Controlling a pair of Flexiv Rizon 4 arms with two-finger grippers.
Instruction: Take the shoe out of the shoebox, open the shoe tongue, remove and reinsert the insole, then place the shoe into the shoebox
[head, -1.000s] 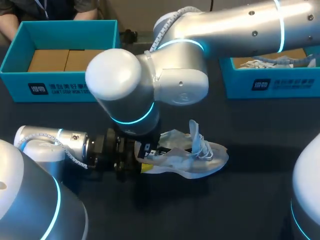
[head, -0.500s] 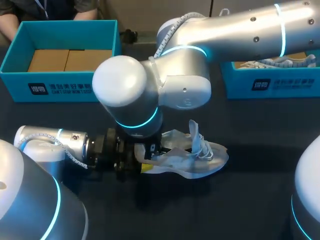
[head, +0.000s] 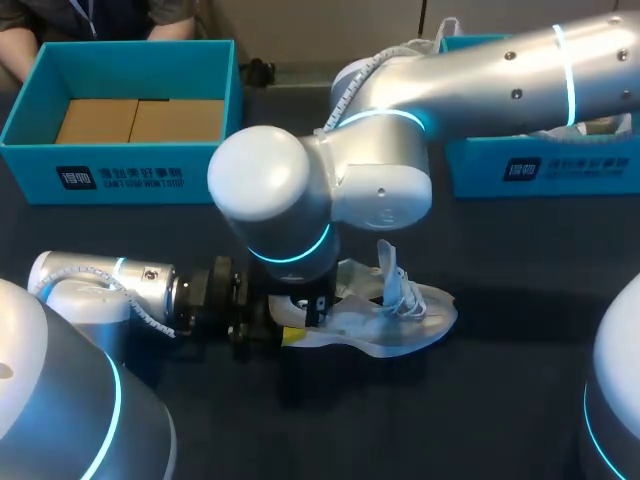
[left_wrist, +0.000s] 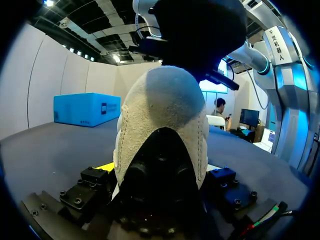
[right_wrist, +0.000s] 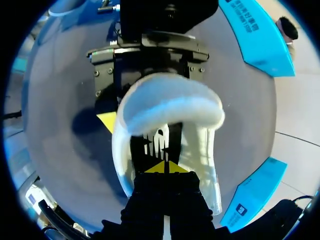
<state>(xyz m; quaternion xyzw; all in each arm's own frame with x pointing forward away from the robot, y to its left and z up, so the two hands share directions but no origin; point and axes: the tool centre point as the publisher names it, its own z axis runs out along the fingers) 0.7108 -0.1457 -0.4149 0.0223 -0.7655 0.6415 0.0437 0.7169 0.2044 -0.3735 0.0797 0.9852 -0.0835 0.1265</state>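
- The shoe (head: 385, 318) lies on its sole on the dark table (head: 520, 400), out of both boxes, with its heel toward my left arm and its toe pointing away to my right.
- My left gripper (head: 285, 330) lies low along the table and is closed on the heel. In the left wrist view the heel (left_wrist: 160, 110) fills the space between my fingers, and a yellow tip (left_wrist: 106, 167) presses its side.
- My right gripper (head: 315, 308) comes straight down from above into the shoe's opening, just ahead of the left gripper.
- In the right wrist view its yellow tips (right_wrist: 165, 167) are pressed together inside the shoe (right_wrist: 170, 104). I cannot tell whether they pinch anything.
- The shoe is pale, whitish-grey, with a light sole.
- Its heel is of a suede-like stuff with stitched seams.
- The tongue (head: 387, 258) stands up and the white laces (head: 405, 295) hang loose over the forefoot.
- One teal shoebox (head: 120, 175) stands at the far left of the table, open, with brown card in it, well apart from the shoe.
- A second box (head: 545, 168) stands at the far right.
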